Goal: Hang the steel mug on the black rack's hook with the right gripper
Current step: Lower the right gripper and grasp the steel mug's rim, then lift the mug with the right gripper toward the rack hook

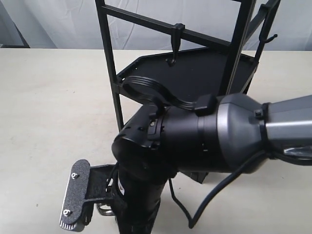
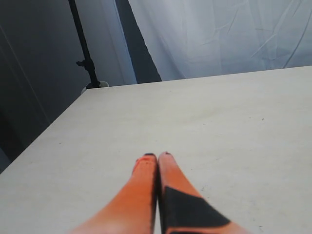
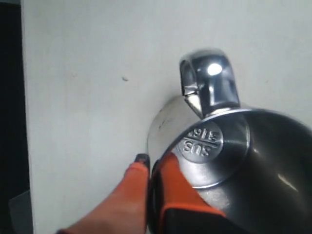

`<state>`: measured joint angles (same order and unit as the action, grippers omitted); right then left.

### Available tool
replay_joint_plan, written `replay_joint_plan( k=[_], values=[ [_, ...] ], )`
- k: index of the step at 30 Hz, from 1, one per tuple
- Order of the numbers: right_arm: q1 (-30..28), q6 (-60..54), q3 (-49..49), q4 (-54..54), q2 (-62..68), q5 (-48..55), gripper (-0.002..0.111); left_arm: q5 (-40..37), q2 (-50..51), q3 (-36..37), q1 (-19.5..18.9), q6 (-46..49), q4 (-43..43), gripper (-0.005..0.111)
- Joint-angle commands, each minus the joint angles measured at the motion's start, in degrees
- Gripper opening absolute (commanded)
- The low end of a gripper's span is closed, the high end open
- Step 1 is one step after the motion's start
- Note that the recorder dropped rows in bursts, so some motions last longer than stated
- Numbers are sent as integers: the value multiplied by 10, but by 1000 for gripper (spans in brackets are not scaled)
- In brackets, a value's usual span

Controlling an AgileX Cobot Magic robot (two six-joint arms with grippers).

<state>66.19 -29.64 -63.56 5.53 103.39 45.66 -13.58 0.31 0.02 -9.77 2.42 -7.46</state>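
Note:
My right gripper [image 3: 153,162] is shut on the wall of the steel mug [image 3: 273,165], one orange finger inside and one outside. The mug's stamped inner bottom and its looped handle [image 3: 209,80] face the right wrist camera. In the exterior view the right gripper [image 1: 92,200] hangs low at the front left, one rough black pad [image 1: 75,197] showing and only a sliver of steel [image 1: 101,210] beside it. The black rack [image 1: 109,63] stands behind, well above the gripper. The hook [image 1: 176,44] hangs from its crossbar. My left gripper [image 2: 157,157] is shut on nothing over the table.
The right arm's bulky body [image 1: 204,136] and its cable [image 1: 204,204] fill the foreground and hide the rack's lower part. A slimmer prong hook [image 1: 265,34] sits on the rack's right post. The pale table [image 1: 53,107] spreads to the left. A dark stand [image 2: 84,53] rises beyond the table's edge.

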Motion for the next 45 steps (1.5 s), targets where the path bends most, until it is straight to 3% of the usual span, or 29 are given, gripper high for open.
replay_joint_plan(
  k=[1, 7, 12, 23, 26, 37, 45],
  values=[
    [2, 25, -2, 43, -5, 0, -1, 4, -3, 0, 0, -1, 8, 2],
    [1, 42, -2, 140, -52, -27, -1, 4, -3, 0, 0, -1, 8, 2],
    [1, 102, -2, 142, -93, -47, -1, 4, -3, 0, 0, -1, 10, 2],
    [1, 419, -2, 162, -230, -119, -1, 4, -3, 0, 0, -1, 19, 2],
    [1, 461, -2, 162, -246, -123, -1, 4, -3, 0, 0, -1, 23, 2],
    [1, 724, -2, -28, -280, -120, -1, 4, -3, 0, 0, -1, 30, 2],
    [1, 786, -2, -126, -377, -104, -1, 4, -3, 0, 0, -1, 30, 2]
  ],
)
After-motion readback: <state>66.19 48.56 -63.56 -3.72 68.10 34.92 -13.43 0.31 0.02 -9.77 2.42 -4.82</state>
